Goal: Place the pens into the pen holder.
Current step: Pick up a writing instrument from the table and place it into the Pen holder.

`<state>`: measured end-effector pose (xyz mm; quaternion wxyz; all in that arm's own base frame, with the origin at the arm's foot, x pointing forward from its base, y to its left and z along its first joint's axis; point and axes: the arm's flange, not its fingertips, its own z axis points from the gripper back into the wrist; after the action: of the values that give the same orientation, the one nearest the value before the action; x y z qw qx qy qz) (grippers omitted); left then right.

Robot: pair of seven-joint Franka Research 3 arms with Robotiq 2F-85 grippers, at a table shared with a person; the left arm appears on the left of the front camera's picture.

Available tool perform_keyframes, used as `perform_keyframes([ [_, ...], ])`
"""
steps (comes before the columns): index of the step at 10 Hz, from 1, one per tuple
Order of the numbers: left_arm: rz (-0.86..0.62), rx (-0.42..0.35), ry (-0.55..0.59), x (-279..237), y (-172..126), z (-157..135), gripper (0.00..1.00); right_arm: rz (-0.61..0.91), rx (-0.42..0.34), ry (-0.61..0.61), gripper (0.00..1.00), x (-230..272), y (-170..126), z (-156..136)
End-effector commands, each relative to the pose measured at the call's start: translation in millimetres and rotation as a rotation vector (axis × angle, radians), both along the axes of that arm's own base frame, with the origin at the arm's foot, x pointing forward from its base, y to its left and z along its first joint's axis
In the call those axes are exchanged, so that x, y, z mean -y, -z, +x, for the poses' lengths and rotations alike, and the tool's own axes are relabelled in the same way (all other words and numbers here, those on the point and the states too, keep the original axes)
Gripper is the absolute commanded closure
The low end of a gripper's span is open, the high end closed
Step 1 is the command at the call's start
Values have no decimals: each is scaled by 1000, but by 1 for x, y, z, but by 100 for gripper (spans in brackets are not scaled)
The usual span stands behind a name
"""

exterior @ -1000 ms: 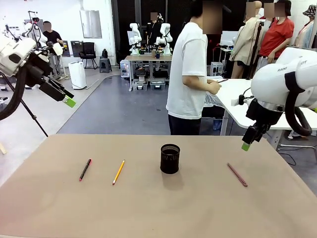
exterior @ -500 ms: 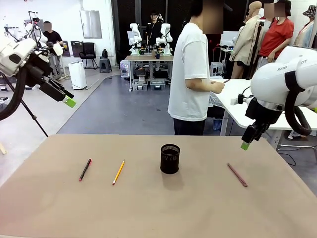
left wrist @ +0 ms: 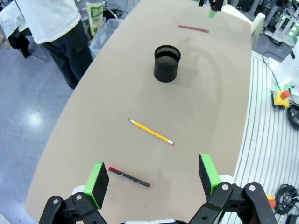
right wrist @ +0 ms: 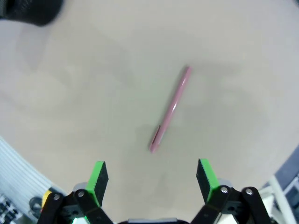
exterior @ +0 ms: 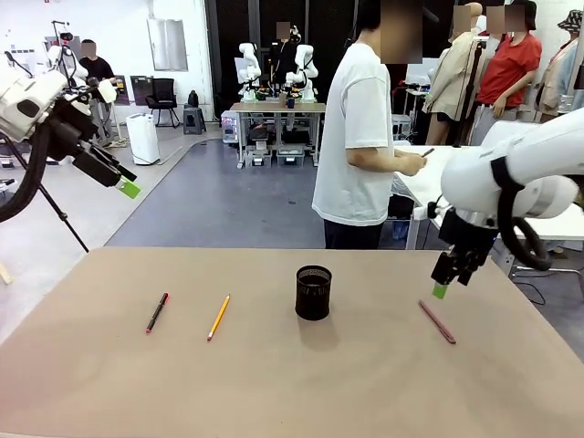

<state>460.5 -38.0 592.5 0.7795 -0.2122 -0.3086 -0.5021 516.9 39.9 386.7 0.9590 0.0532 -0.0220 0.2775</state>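
Observation:
The black mesh pen holder stands upright mid-table. Left of it lie a black pen with red ends and a yellow pencil; a dull pink pen lies to its right. My left gripper hangs open, high off the table's left side. Its wrist view looks down on the black pen, the pencil and the holder. My right gripper is open, low over the table just above the pink pen, which lies between and beyond its fingers.
A person in a white shirt stands beyond the far edge, turned toward a white table on the right. Bare brown tabletop stretches in front of the pens. The table's near edge borders a ribbed floor strip.
My right gripper has come down and to the left, toward the pink pen. The left arm has stayed put. The person has shifted slightly right.

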Motion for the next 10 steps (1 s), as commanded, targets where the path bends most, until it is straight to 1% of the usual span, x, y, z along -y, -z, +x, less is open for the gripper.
perform_keyframes([
  [1,-3,3,3,0,-1,0,0,-12,-37,98,0,-9,16,21],
  [2,-3,3,3,0,-1,0,0,-25,-49,113,0,-14,31,20],
  [3,-3,3,3,0,-1,0,0,-53,-45,125,0,-18,47,26],
  [4,-3,3,3,0,-1,0,0,-29,-62,151,0,-18,55,32],
  [5,-3,3,3,0,-1,0,0,-27,-86,160,0,-16,63,39],
  [6,-3,3,3,0,-1,0,0,-41,-95,177,0,-16,73,46],
  [7,-3,3,3,0,-1,0,0,-43,-90,210,0,-15,80,52],
  [8,-3,3,3,0,-1,0,0,-70,-66,246,0,-13,83,57],
  [9,-3,3,3,0,-1,0,0,-65,-42,246,0,-12,84,62],
  [10,-3,3,3,0,-1,0,0,-64,-41,245,0,-10,85,64],
])
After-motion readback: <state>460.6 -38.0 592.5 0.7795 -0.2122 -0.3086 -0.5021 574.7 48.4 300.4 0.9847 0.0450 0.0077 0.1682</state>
